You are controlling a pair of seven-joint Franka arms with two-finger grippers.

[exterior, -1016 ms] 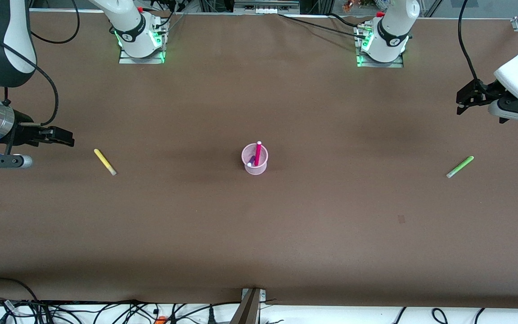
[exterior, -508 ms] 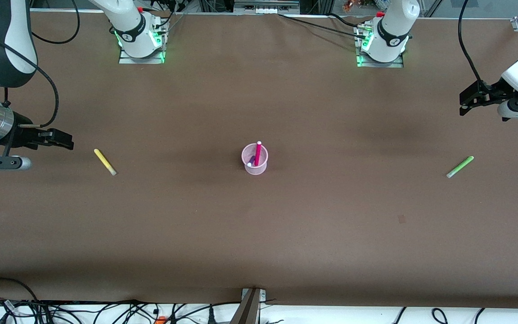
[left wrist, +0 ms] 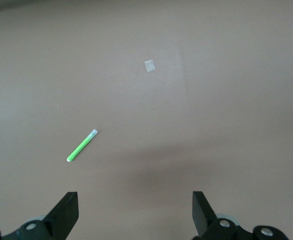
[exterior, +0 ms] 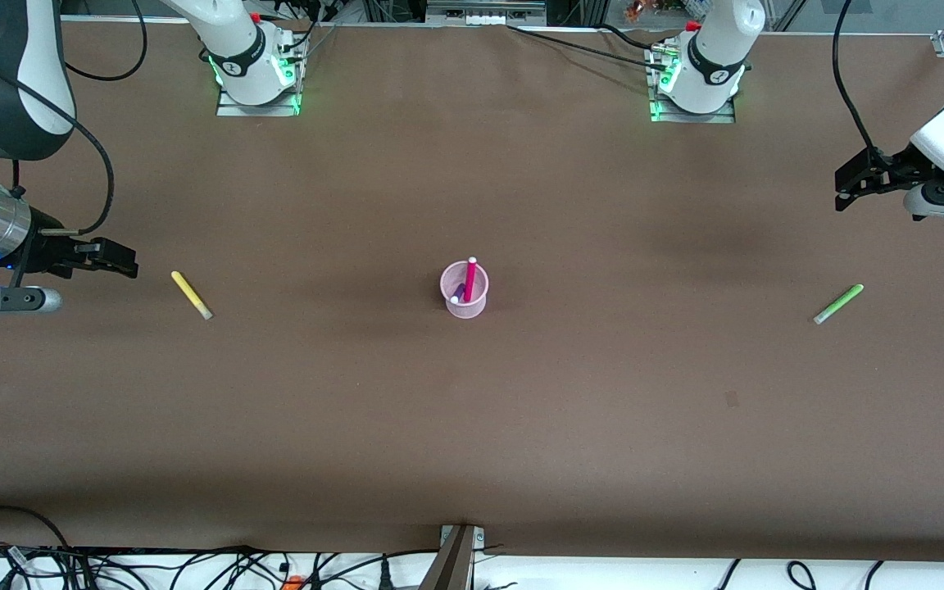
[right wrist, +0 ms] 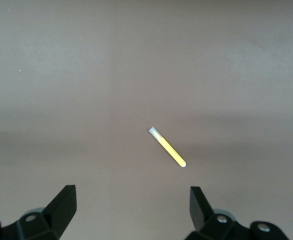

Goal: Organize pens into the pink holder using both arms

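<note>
Two pens are already standing in the pink holder point(exterior: 465, 291) at the middle of the counter point(exterior: 472, 426): the magenta pen point(exterior: 469, 279) is leaning upright against its rim, and the dark purple pen point(exterior: 457, 293) is sitting lower inside, so the job looks about half done. The other two are lying flat, well apart, one toward each end of the counter, each within the nearer arm's reach, which seems to be why the arms are splitting the work. The yellow pen point(exterior: 191, 294) is lying toward the right arm's end, the light green pen point(exterior: 838, 303) toward the left arm's end. The right tool point(exterior: 115, 261) is hanging released and empty, fingers spread wide, over the counter near the yellow pen, its wrist camera looking straight down on it. The left tool point(exterior: 847, 185) is likewise hanging open and empty over the counter's left-arm end, near the green pen, with a small pale patch point(left wrist: 149, 65) showing on the counter.
</note>
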